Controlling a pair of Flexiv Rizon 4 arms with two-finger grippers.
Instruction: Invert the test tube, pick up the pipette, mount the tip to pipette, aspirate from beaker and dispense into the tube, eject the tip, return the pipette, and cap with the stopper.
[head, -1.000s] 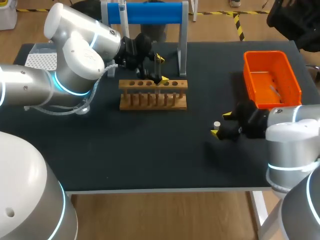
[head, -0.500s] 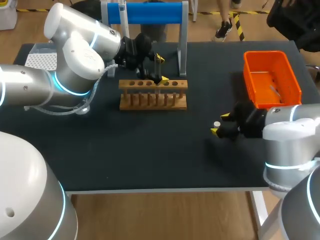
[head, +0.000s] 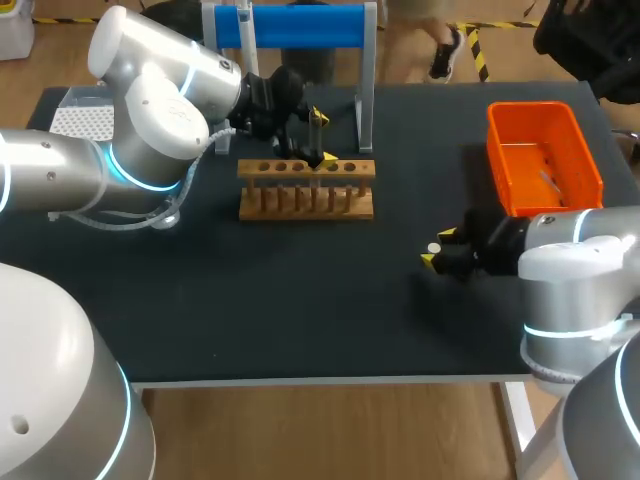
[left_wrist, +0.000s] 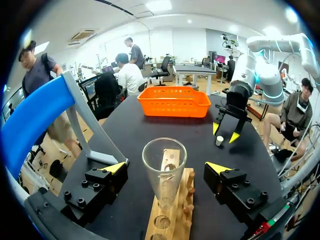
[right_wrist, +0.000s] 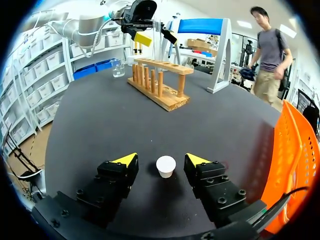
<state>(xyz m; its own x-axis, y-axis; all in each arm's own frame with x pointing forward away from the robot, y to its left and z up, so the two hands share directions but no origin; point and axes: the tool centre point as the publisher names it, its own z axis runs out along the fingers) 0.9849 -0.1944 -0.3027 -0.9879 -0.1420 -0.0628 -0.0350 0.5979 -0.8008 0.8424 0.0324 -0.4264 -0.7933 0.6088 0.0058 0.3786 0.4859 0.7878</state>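
A clear glass test tube (left_wrist: 164, 170) stands mouth up in the wooden rack (head: 306, 188). My left gripper (left_wrist: 166, 167) is open around the tube, with a gap on each side. In the head view the left gripper (head: 320, 137) hangs over the rack's right half. A small white stopper (right_wrist: 165, 166) stands on the black table between the fingers of my right gripper (right_wrist: 161, 160), and a narrow gap shows on both sides. The head view places the stopper (head: 433, 248) and right gripper (head: 438, 248) right of centre. A pipette (head: 246, 35) hangs on the blue stand.
An orange basket (head: 543, 155) sits at the back right, close behind my right arm. The blue-topped stand (head: 290, 25) rises behind the rack. A glass beaker (right_wrist: 118, 67) and a white tip box (head: 80, 118) are at the table's left, by my left arm.
My right gripper's fingers have drawn closer together around the stopper. The left arm and the tube have not moved.
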